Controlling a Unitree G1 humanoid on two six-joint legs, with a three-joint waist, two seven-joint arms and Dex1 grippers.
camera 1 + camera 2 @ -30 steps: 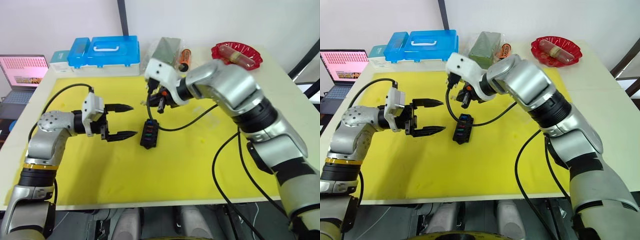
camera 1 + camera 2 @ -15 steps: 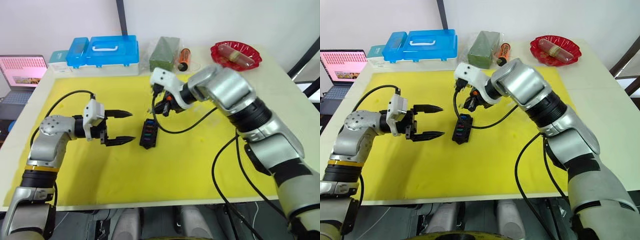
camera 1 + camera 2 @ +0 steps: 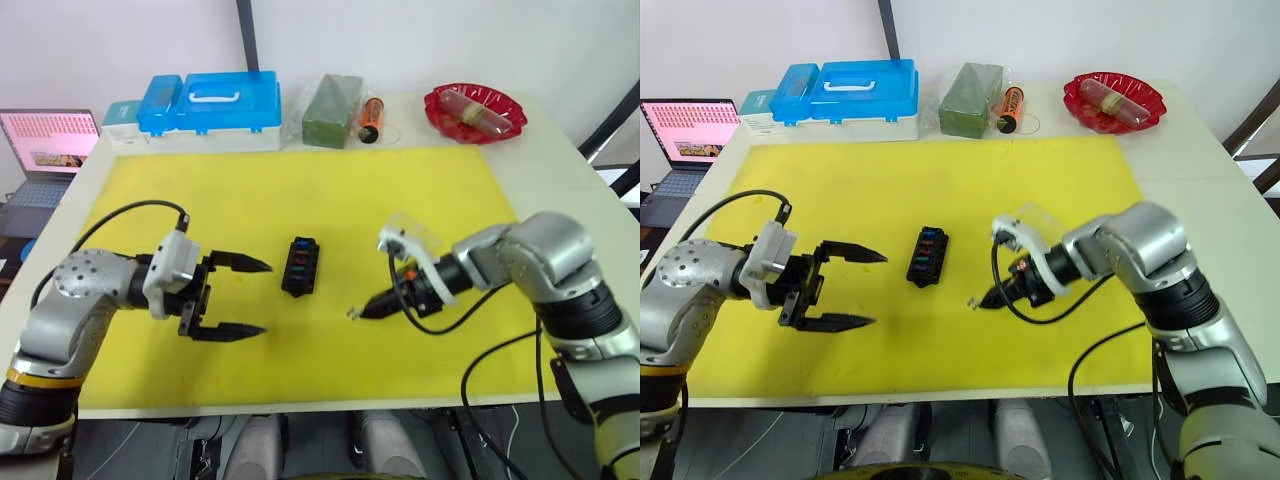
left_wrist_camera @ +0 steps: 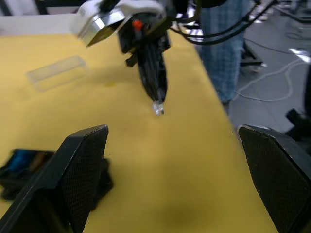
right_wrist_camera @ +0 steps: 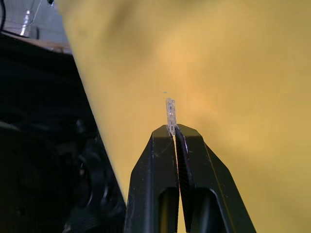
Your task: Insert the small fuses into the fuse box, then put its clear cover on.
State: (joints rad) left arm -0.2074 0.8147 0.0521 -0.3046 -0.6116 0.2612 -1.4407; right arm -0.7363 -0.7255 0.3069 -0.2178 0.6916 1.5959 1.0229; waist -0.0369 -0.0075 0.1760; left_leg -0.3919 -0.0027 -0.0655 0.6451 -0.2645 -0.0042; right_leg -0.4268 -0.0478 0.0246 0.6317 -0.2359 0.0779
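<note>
Pinched tight at the very tips of the right gripper (image 5: 173, 130) is a tiny clear fuse (image 5: 170, 110), poking out past the two black fingers, which are pressed almost flat against each other. That gripper hangs low over the yellow mat (image 3: 330, 200), toward its near edge and off to the robot's right of the fuse box (image 3: 300, 266), apart from it. Over on the other side, the left gripper (image 3: 243, 296) has its jaws spread wide with nothing between them, the two pointed fingers aimed across the mat toward the box and stopping short of it. The fuse box itself lies flat near the middle of the mat, a small black block with coloured fuses already showing in its top. Just behind the right wrist lies the clear cover (image 4: 56, 73), flat on the mat and off the box. Along the far edge of the table sit a blue-lidded storage case (image 3: 208, 105), a green block (image 3: 324, 100) and a red dish (image 3: 474, 107); a laptop (image 3: 45, 140) stands off the table's left corner.
</note>
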